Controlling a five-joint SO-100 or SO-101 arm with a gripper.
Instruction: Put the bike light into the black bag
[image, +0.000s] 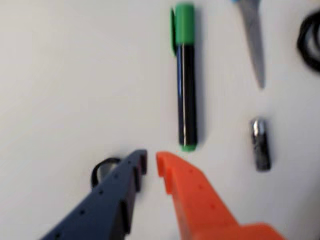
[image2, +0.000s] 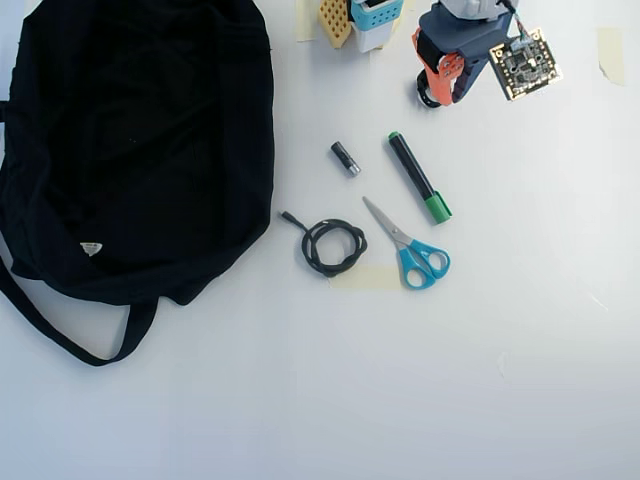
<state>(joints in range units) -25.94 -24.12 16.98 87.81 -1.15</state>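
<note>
The light (image: 103, 169) lies ungrabbed beside the narrowly parted, empty gripper (image: 151, 162), well away from the bag (image2: 130, 150).

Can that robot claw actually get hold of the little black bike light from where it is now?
Probably yes. In the wrist view the gripper is open, and the bike light lies just beside its dark finger, partly hidden behind it. Nothing lies between them; the marker is farther off. A small sideways shift seems needed.

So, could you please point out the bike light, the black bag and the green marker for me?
bike light (image: 103, 170), wrist view, on its strap loop beside the dark finger.
black bag (image2: 130, 150), overhead view, on its fabric body.
green marker (image2: 415, 175), overhead view, on its black barrel.
</note>
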